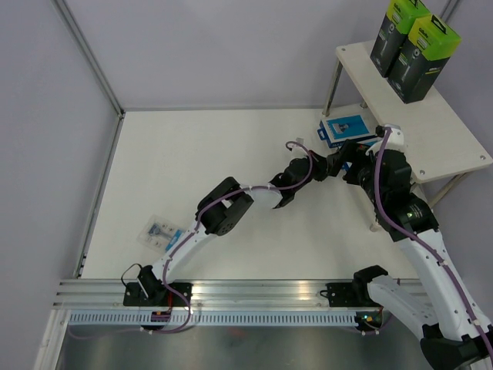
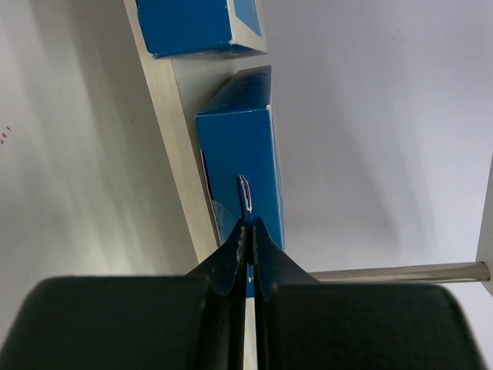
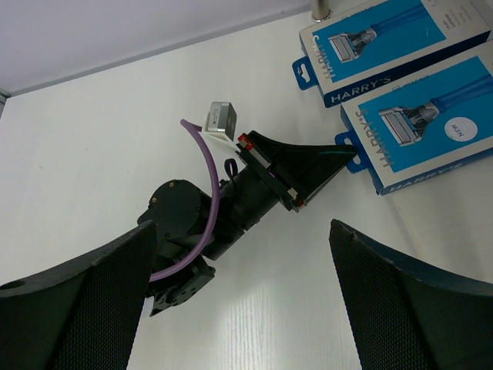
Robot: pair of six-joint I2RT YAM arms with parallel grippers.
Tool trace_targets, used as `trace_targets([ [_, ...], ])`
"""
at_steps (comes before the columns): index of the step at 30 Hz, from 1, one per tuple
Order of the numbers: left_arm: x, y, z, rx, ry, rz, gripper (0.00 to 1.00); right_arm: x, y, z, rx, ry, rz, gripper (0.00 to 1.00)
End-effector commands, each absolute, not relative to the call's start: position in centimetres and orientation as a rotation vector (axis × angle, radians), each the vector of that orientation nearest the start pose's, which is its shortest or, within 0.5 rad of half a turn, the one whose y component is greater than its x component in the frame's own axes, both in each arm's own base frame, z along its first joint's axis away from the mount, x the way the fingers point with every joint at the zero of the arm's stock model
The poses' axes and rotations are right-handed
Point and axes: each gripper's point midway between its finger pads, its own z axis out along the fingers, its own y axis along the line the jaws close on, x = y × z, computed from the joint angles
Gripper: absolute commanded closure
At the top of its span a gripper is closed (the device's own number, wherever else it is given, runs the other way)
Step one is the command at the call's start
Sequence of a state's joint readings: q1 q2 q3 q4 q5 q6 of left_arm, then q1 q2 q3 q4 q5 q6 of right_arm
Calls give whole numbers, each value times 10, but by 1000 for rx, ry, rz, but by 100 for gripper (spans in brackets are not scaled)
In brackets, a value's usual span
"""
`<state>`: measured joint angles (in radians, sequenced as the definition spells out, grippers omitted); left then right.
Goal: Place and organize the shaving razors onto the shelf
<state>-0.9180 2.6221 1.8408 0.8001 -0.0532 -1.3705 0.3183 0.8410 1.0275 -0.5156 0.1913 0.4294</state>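
Two black boxes with lime-green tops stand on the top board of the shelf. Two blue-and-white razor boxes lie flat side by side on the lower board: the far one and the near one. My left gripper is shut on the blue hang tab of the near box; it also shows in the right wrist view. My right gripper is open and empty, hovering above the left gripper. The clear blister pack lies on the table at the left.
A silver shelf leg runs close to the right of the left gripper. Another leg stands at the shelf's back left. The right arm hides the near blue box in the top view. Grey walls enclose the white table.
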Motion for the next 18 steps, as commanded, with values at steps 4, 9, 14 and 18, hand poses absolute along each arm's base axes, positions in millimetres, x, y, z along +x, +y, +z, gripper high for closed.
trace_targets([
  [4, 421, -582, 148, -459, 1727, -1747, 98, 292, 74, 318, 249, 1834, 319, 2],
  [9, 423, -581, 142, -470, 1741, -1741, 98, 295, 76, 317, 251, 1840, 325, 2],
  [14, 425, -582, 143, -470, 1736, -1751, 98, 299, 80, 318, 242, 1844, 338, 2],
  [18, 427, -582, 140, -485, 1738, -1750, 98, 301, 81, 317, 244, 1851, 338, 2],
])
